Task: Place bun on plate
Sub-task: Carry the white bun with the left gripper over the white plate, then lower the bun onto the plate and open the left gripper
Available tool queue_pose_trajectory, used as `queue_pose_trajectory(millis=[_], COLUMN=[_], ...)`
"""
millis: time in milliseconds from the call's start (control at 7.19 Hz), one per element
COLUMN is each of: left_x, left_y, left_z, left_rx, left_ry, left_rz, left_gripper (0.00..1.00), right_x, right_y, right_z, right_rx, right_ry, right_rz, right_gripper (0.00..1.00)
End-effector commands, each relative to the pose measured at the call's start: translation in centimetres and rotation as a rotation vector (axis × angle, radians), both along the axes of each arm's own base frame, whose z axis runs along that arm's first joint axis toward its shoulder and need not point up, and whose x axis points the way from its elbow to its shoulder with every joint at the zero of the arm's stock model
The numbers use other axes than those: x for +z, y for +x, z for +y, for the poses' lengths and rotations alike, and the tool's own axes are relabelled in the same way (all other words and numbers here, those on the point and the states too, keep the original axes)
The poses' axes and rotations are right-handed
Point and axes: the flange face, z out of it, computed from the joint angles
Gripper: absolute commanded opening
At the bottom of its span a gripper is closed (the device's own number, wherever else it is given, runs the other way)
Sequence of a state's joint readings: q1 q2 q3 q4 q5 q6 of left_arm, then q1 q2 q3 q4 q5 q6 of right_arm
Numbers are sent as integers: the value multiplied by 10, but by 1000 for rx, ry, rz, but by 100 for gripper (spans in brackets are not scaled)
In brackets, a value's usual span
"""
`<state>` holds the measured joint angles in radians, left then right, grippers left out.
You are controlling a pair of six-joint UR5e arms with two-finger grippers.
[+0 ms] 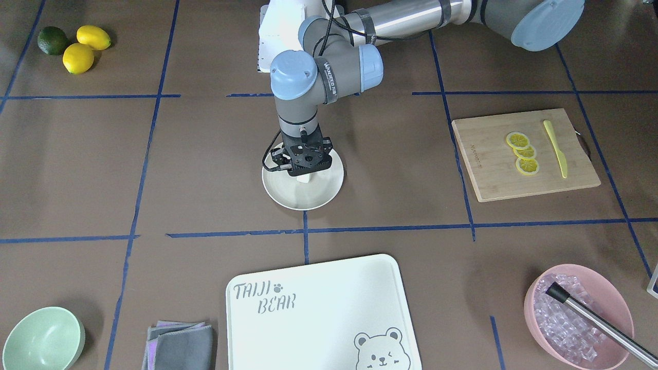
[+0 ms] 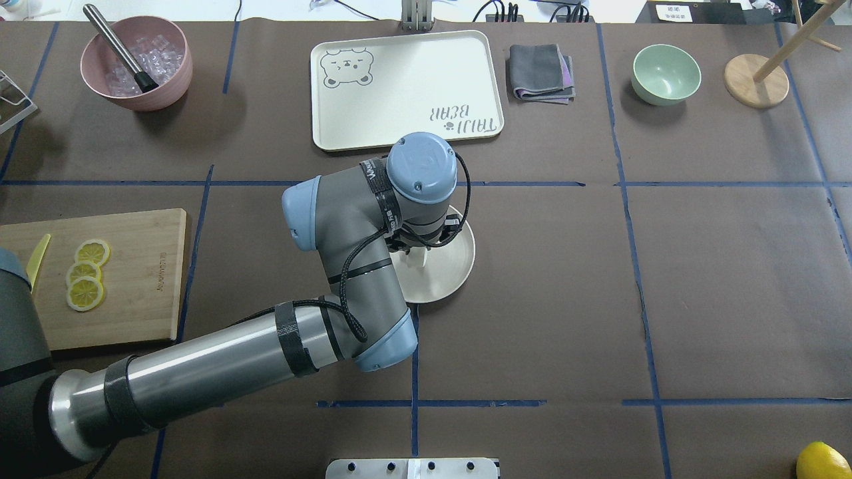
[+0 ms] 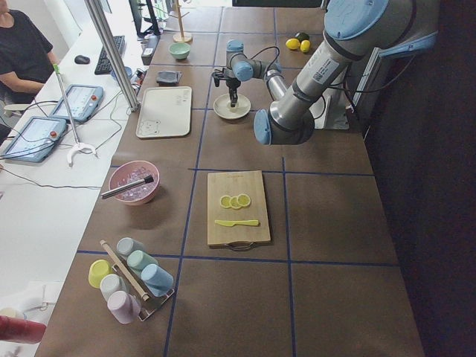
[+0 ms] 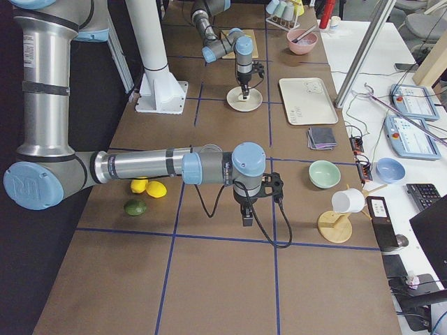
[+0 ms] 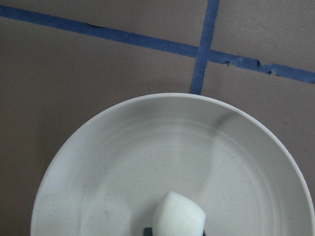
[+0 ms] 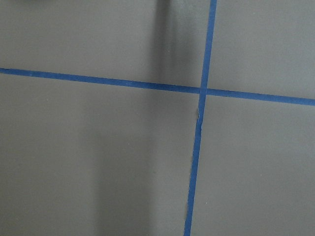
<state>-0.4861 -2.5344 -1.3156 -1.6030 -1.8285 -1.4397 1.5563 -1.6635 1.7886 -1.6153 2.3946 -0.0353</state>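
The left gripper [image 1: 306, 170] is parked straight over the plate [image 1: 288, 194], pointed down. The bun [image 5: 179, 214] looks to be pinched between its fingers, which are closed in only as far as the bun's width, going by the wrist view. The bun is seen low over the middle of the plate; whether it's actually touching can't be made out. The right gripper [image 4: 247, 218] is hung over the table [image 1: 205, 169] by a blue tape cross [image 6: 202, 90], well apart from the plate. How open it is can't be told, tbh.
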Motion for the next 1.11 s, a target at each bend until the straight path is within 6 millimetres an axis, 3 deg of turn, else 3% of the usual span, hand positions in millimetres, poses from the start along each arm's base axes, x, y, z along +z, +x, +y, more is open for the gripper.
queue_pose_trajectory(millis=[0, 278, 695, 834, 974], left_x=[3, 2, -6, -16, -18], left_y=[0, 0, -12, -34, -58], left_z=[0, 0, -9, -20, -18], left_rx=[0, -3, -14, -28, 7], left_ry=[-1, -3, 0, 9, 6], left_rz=[-4, -4, 4, 17, -4], left_gripper=[67, 98, 100, 100, 100], right_x=[0, 0, 1, 3, 7], right_y=[0, 0, 0, 0, 2], right_z=[0, 0, 0, 0, 0], right_rx=[1, 1, 0, -2, -6], right_ry=[1, 1, 0, -2, -2], right_rz=[0, 0, 2, 0, -1], right_gripper=[100, 100, 100, 100, 100])
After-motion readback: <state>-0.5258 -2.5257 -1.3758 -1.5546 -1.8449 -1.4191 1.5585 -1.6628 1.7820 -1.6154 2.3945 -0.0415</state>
